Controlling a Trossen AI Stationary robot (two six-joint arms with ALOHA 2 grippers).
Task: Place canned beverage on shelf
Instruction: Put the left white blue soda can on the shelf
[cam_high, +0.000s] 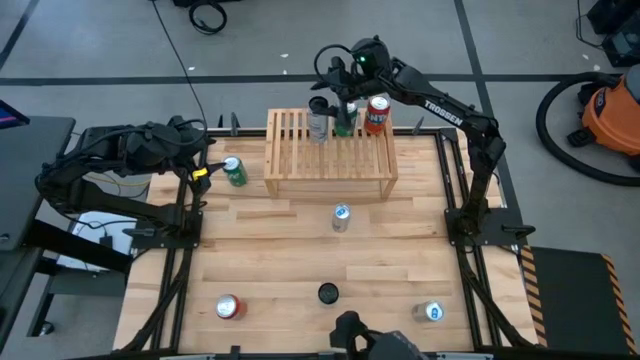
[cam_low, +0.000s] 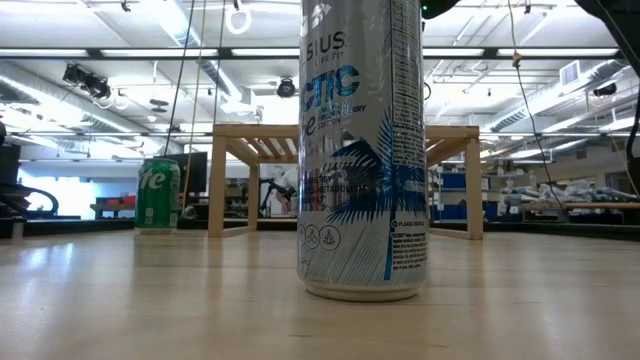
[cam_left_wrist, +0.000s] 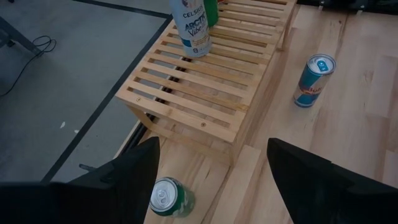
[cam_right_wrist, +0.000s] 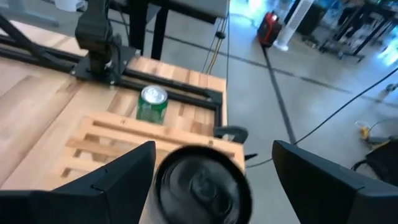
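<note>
Three cans crowd the shelf's back edge.

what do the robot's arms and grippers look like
Both arms are dark, nearly black, jointed tubes. The right arm carries white TROSSEN lettering along its link and a green light near its wrist; the left arm has loose black cables and a small yellow tag near its wrist. Each gripper has two broad, flat, dark fingers.
</note>
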